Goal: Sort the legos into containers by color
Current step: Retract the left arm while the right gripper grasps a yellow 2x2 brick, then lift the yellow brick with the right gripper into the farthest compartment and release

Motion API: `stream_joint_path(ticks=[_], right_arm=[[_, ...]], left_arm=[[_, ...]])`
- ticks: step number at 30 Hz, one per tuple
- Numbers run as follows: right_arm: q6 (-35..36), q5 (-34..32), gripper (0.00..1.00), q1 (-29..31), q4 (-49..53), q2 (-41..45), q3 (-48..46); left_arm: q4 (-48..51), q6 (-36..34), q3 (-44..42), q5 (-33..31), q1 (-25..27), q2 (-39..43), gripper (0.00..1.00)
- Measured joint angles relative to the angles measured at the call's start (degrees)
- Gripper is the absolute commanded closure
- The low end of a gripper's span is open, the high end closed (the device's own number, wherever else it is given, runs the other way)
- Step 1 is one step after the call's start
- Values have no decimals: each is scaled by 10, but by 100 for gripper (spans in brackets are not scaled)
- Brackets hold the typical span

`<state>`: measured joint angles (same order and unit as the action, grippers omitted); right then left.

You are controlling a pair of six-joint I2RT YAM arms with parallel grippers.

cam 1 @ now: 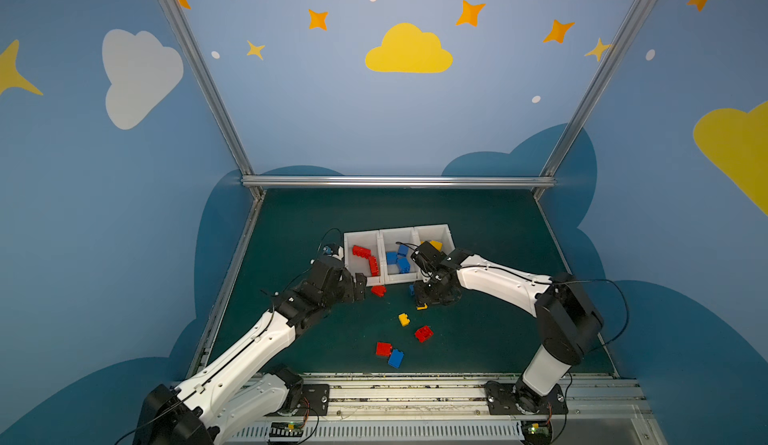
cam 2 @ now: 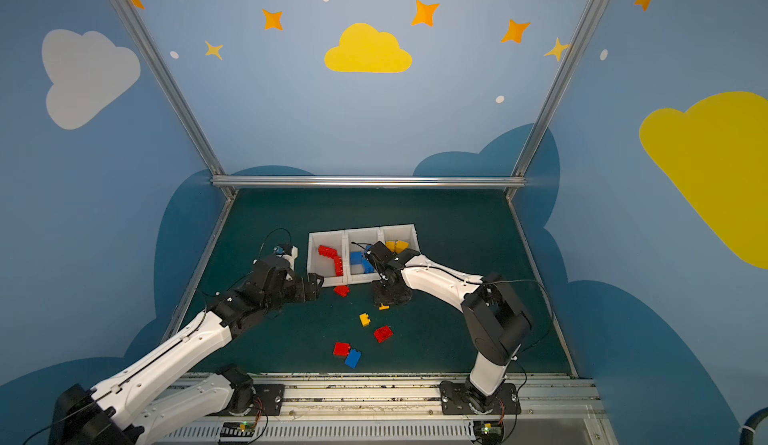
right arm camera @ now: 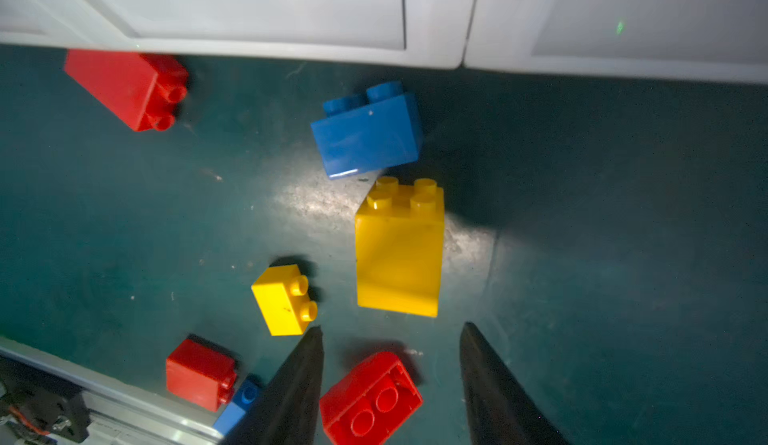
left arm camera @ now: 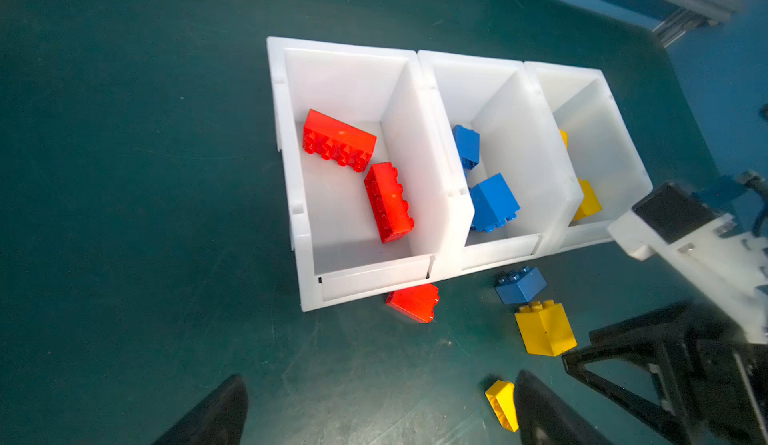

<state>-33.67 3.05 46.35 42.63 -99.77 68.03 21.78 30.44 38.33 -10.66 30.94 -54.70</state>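
Sort was approx. half done. Two long red bricks [left arm camera: 388, 202] lay in the red bin [left arm camera: 340, 46], several blue bricks [left arm camera: 492, 202] in the middle bin [left arm camera: 469, 58], and at least two yellow bricks [left arm camera: 586, 204] in the third bin [left arm camera: 561, 67] — no colours mixed.

Seven pcs were loose on the green mat [cam 1: 478, 235]:
- a stray red brick [left arm camera: 413, 303] right against the red bin's front wall
- a loose blue brick [right arm camera: 368, 139] just beside a tall yellow brick [right arm camera: 399, 256]
- a small yellow brick [right arm camera: 282, 299]
- a red 2x2 [right arm camera: 370, 397]
- a front red brick [cam 1: 383, 348] touching a front blue brick [cam 1: 395, 358], near the rail

Left gripper [left arm camera: 380, 380] was spread wide and empty, near the red bin's front. Right gripper [right arm camera: 392, 328] stood part open w/ nothing between its fingers, just over the tall yellow brick — prob. the next pick.

No brand, label or writing was readable.
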Motion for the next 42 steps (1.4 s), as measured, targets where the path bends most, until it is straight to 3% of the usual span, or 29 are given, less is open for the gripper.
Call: stream_joint_path(ticks=[5, 18, 26, 33, 42], right_arm=[[-1, -5, 50, 0, 0, -24, 8], [-6, -22, 77, 0, 3, -54, 25], [9, -38, 78, -10, 36, -11, 26], [66, -56, 77, -84, 66, 60, 98], [122, -48, 76, -157, 72, -49, 220]], left_arm=[[0, 14, -24, -15, -1, 38, 1], [0, 31, -29, -21, -1, 52, 1], [0, 35, -29, -20, -1, 52, 1], [0, 35, -29, -16, -1, 52, 1], [-3, 44, -40, 8, -1, 52, 1]])
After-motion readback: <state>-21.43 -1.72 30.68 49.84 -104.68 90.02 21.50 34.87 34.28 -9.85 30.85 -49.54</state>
